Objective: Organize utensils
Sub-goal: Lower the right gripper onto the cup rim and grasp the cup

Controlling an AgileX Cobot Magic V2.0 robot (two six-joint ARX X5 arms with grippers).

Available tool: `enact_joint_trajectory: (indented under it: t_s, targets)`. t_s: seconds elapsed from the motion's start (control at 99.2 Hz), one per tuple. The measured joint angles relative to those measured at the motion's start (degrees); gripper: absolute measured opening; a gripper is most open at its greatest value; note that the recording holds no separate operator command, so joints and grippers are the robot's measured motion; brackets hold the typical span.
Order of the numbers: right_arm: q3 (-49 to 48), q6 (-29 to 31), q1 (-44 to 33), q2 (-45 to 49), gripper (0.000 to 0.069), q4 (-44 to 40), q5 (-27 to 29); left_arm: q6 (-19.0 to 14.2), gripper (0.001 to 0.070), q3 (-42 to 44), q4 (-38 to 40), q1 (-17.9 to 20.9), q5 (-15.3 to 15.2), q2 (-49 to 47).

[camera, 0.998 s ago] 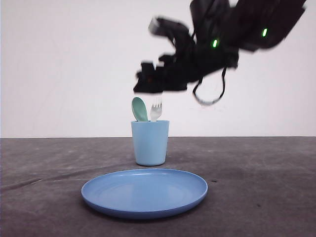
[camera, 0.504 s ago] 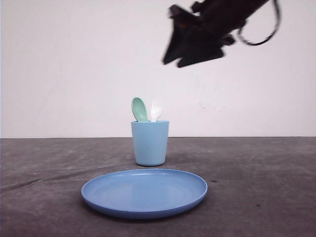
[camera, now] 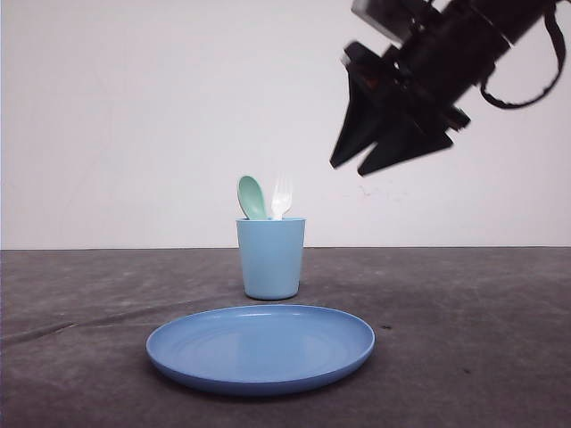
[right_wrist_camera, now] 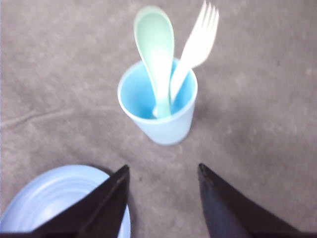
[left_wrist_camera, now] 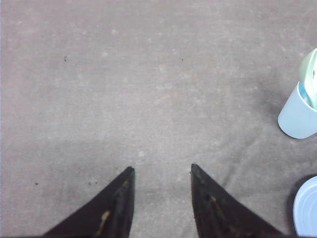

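The mint-green spoon [camera: 252, 197] and the white fork [camera: 282, 197] stand upright in the light blue cup [camera: 271, 258], heads up, side by side. From the right wrist the spoon [right_wrist_camera: 156, 49] and fork [right_wrist_camera: 197, 44] lean inside the cup [right_wrist_camera: 161, 106]. My right gripper [camera: 351, 167] hangs high, to the right of the cup and above it, open and empty; its tips [right_wrist_camera: 161, 168] frame bare table. My left gripper [left_wrist_camera: 162, 168] is open over bare table, with the cup [left_wrist_camera: 299, 114] off to one side.
A round blue plate [camera: 260, 347] lies in front of the cup, near the table's front edge; its rim shows in the right wrist view [right_wrist_camera: 29, 198] and the left wrist view [left_wrist_camera: 307, 208]. Grey table surface surrounds everything.
My right arm has moved to the right, away from the fork. The fork and spoon stay in the cup.
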Motion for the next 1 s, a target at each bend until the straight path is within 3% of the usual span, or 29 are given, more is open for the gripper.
enact_joint_trajectory:
  t_s: [0.292,0.484,0.857,0.998]
  targets:
    - [-3.58,0.59,0.24,0.28,0.068,1.7,0.02,0.0,0.0199,0.0,0.02,0.0,0.0,0.02]
    - [-3.58,0.68,1.01,2.89,0.0681,5.09,0.09,0.0,0.0199,0.0,0.0,0.0,0.0,0.04]
    - [-3.48,3.52,4.39,16.06,0.0681,24.96,0.04,0.0,0.0199,0.0,0.13,0.0,0.0,1.01]
    - [-0.24,4.48,4.57,20.09,0.0681,27.1,0.04,0.0,0.0199,0.0,0.24,0.0,0.02,1.4]
